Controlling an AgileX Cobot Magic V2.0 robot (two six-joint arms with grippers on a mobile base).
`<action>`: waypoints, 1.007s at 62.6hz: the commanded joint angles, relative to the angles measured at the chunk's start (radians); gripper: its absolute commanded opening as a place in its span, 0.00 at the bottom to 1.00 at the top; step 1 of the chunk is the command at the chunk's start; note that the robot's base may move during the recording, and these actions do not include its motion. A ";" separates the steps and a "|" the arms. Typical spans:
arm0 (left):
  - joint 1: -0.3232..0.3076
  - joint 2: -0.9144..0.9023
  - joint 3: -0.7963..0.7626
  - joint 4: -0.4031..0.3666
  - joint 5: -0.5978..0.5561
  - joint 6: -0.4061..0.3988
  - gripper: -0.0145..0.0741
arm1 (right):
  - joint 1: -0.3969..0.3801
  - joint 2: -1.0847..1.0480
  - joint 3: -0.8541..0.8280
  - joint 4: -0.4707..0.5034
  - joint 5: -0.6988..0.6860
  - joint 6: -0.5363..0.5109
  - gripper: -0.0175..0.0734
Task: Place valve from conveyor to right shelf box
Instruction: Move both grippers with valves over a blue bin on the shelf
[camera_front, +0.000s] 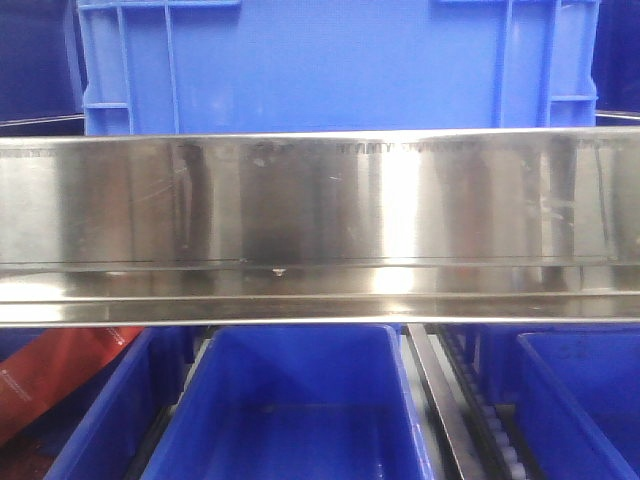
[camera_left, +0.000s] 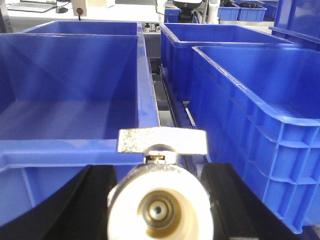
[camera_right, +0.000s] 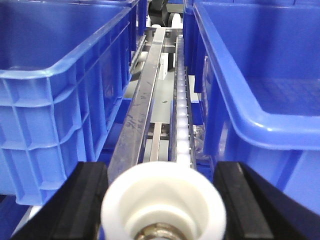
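While the front view is showing only a steel rail (camera_front: 320, 200) over blue bins (camera_front: 290, 400), my left claw (camera_left: 160, 172) is clamping the valve (camera_left: 161, 205) handle-up, seemingly to clear the bin rims; my right claw (camera_right: 162, 170) is pinching a second valve (camera_right: 162, 205) above the roller track (camera_right: 181, 115).

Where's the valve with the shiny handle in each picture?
Front view: not in it, only a shiny steel rail and blue boxes.
Left wrist view: bottom middle, the valve sits in the left hand, handle on top.
Right wrist view: not in it; the right hand holds a white-capped piece at bottom middle, no handle showing.
Shared landmark: the blue boxes, in all three.
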 joint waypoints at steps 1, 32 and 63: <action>-0.002 0.016 -0.038 -0.030 -0.056 0.000 0.04 | -0.004 -0.002 -0.040 0.000 -0.070 0.000 0.01; -0.002 0.427 -0.366 -0.391 0.034 0.314 0.04 | 0.027 0.329 -0.395 0.035 -0.068 0.000 0.01; -0.276 0.878 -0.793 -0.394 0.101 0.282 0.04 | 0.328 0.781 -0.779 0.035 -0.126 0.000 0.01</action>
